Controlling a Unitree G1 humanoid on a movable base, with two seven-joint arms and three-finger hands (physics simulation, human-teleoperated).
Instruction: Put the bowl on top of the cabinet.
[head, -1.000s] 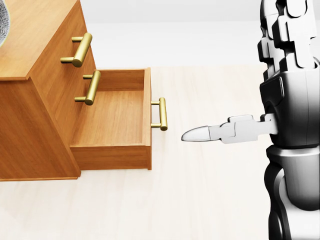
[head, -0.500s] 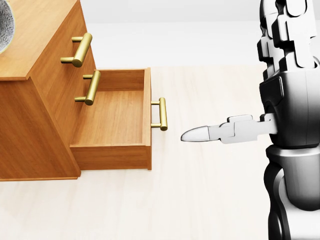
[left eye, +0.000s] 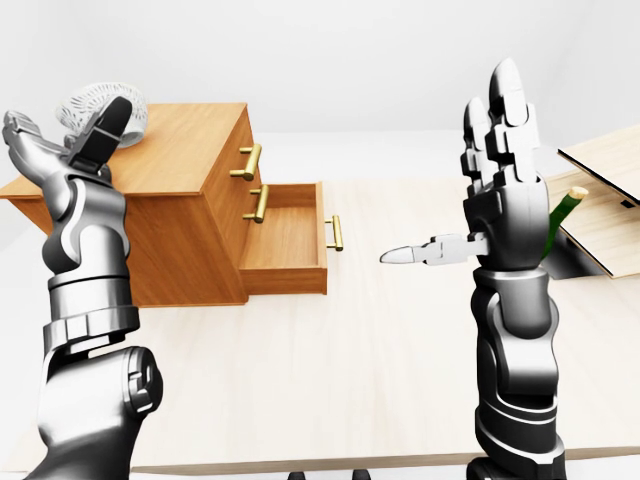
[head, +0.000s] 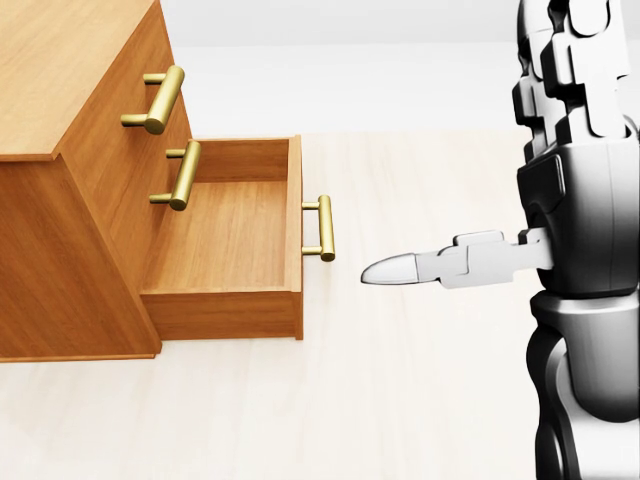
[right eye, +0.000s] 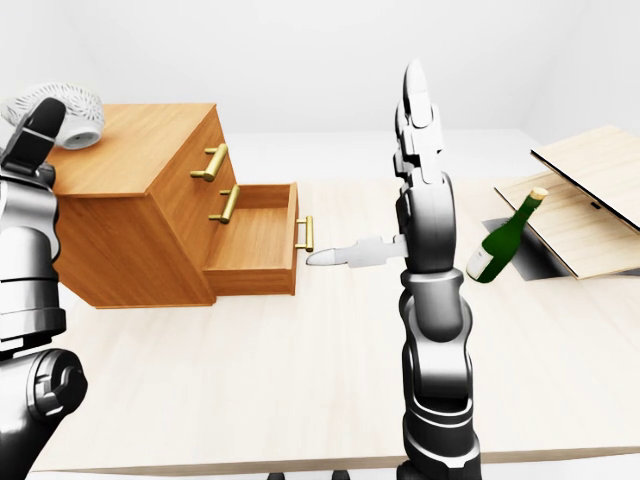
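Note:
The grey-white patterned bowl is tilted on its side over the left part of the wooden cabinet's top in the left-eye view. My left hand is open at it, with one dark finger across its rim. Whether the bowl touches the top is hidden by the hand. It does not show in the head view. My right hand stands open and empty right of the cabinet, fingers pointing up and thumb pointing left toward the drawer handle.
The cabinet's bottom drawer is pulled out and empty, its brass handle near my right thumb. A green bottle leans in a recess of the table at the right, beside light wooden panels.
The bowl's edge showed at the top left of the head view and has now gone out of that view. The right hand has barely moved.

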